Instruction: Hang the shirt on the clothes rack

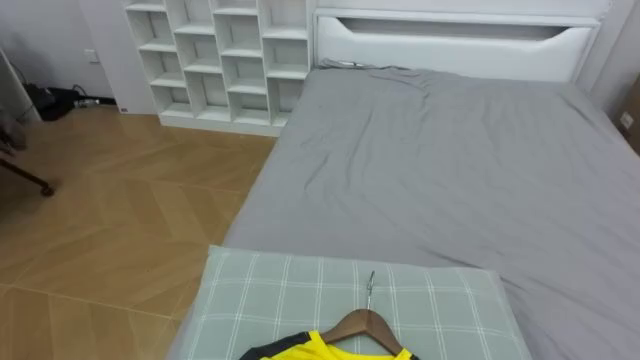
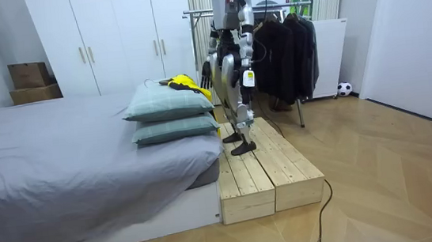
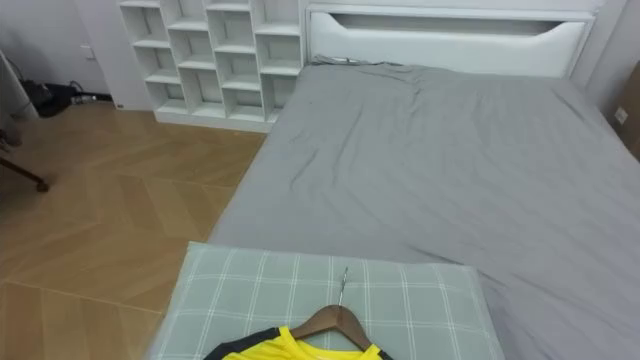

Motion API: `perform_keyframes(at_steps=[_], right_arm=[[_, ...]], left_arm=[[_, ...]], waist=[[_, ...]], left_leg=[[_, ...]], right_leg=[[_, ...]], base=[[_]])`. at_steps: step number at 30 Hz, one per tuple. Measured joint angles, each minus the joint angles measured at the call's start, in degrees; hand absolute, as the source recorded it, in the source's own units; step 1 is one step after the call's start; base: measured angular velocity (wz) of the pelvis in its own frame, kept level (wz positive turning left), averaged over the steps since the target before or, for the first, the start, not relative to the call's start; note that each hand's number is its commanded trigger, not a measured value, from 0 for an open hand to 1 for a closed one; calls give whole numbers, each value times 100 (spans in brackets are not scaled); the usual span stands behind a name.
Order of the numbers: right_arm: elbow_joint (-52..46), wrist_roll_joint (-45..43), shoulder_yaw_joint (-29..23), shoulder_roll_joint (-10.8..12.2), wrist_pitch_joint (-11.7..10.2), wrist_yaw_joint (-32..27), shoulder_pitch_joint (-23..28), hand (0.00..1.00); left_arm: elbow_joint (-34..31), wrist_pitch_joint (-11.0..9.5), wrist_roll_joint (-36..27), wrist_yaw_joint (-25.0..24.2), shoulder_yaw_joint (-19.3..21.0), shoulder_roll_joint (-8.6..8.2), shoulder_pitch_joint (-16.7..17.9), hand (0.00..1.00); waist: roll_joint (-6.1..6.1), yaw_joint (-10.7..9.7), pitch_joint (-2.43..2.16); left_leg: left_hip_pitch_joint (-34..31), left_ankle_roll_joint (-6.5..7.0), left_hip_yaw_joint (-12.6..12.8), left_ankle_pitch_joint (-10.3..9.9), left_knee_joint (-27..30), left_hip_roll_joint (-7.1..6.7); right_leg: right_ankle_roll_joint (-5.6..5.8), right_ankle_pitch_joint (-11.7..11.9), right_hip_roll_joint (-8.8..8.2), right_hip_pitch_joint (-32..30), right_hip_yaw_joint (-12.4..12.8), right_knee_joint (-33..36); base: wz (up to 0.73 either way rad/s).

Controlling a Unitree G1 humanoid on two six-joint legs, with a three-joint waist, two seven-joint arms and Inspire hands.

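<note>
Yellow shirt (image 1: 300, 348) on its wooden hanger (image 1: 370, 322) lies on the checked pillow (image 1: 280, 290), held by neither the left hand (image 2: 245, 78) nor the right hand (image 2: 206, 73). I cannot tell how far the fingers are open.

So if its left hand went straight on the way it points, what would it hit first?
The left hand hangs pointing down, so probably the wooden platform it stands on; depth is hard to judge here.

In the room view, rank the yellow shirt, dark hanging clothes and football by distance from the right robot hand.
1. Yellow shirt, on the pillow beside the right robot hand.
2. Dark hanging clothes, behind the robot.
3. Football, on the floor beyond.
</note>
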Motion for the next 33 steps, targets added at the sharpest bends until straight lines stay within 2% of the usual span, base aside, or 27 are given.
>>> perform_keyframes(at_steps=[4,10,20,26,33], right_arm=[[-4,644,47,-7,7,35,62,0],[-5,1168,-54,-5,7,152,162,0],[-7,859,-125,-11,-25,208,215,0],[-5,548,-63,-9,-24,210,139,0],[-23,241,-95,-8,-21,211,124,0]], left_arm=[[0,-33,9,9,15,-5,-38,0],[-59,-88,13,5,238,-10,-68,0],[-63,-172,5,156,122,-12,-17,0],[-57,-251,-1,168,132,-21,-15,0],[-57,-249,-1,166,140,-21,11,0]], waist=[[40,29,20],[60,7,15],[39,-10,7],[-57,15,-11],[-92,14,-7]], left_leg=[[-8,1,5,-1,-9,0],[-9,1,6,0,-5,-2],[33,2,16,0,-34,-8],[43,3,17,0,-28,-6],[87,3,21,0,-42,-8]], right_leg=[[0,0,6,-14,17,-3],[0,0,6,-18,18,-5],[1,0,2,4,28,-3],[1,0,1,7,27,-3],[6,3,-1,45,36,0]], base=[[0],[0],[0],[0],[0]])
